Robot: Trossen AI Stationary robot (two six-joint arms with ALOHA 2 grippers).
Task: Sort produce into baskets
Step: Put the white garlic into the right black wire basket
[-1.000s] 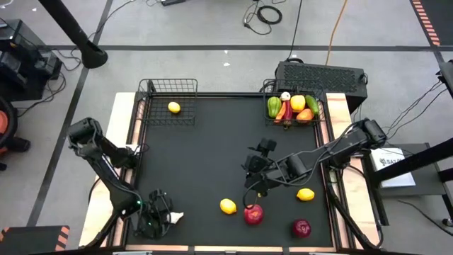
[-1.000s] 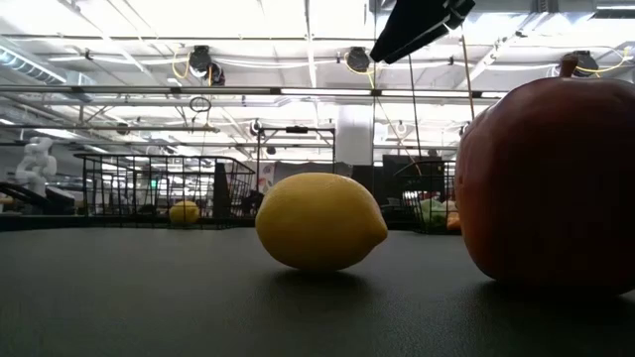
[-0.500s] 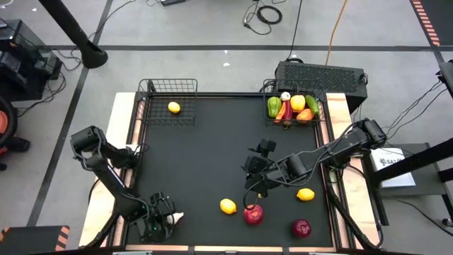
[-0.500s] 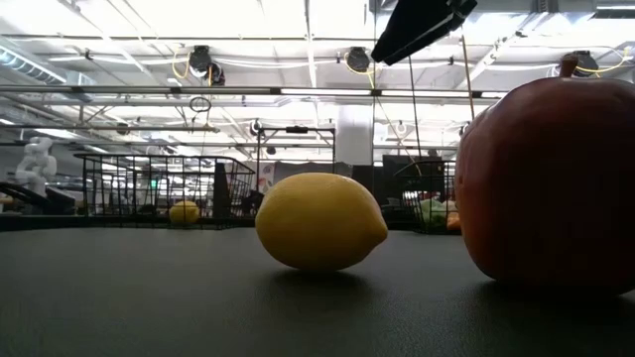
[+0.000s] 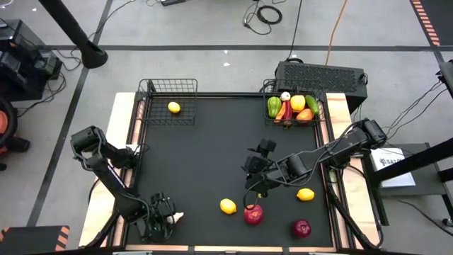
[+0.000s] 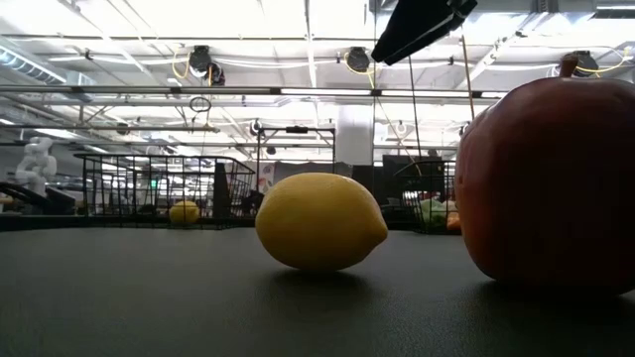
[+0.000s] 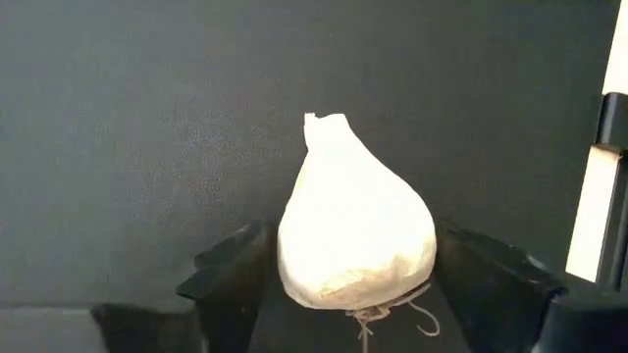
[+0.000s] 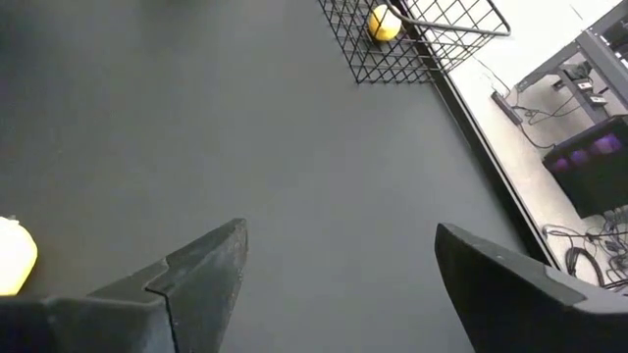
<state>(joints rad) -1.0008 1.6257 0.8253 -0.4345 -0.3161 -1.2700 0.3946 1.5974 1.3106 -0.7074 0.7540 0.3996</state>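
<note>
The left end effector [image 5: 164, 218] sits low at the near left corner of the tabletop [image 5: 205, 163]. From above, its fingers are mostly hidden under its own dark body, with only a sliver of white showing beside it. The left wrist view settles it: a white garlic bulb [image 7: 355, 232] fills the gap between the two dark fingers [image 7: 235, 275], its tip pointing away and a bit of string at its base – both fingers look to touch its sides, though the contact itself is partly cut off at the frame edge.

The right end effector [image 5: 256, 185] hangs over the middle right of the tabletop, fingers spread wide with nothing between them. Just below it lies a red apple [image 5: 253, 214], with a yellow lemon [image 5: 227, 206] just beside that. A second lemon [image 5: 305, 194] and a second apple [image 5: 301, 228] lie further right.

In the low view the nearer apple is cut off at the right edge – only part of its round red side shows.

The left basket [image 5: 168, 100] holds one lemon [image 5: 173, 108]. The right basket [image 5: 291, 108] is crowded with green, red, yellow and orange pieces; its single items are hard to tell apart.
</note>
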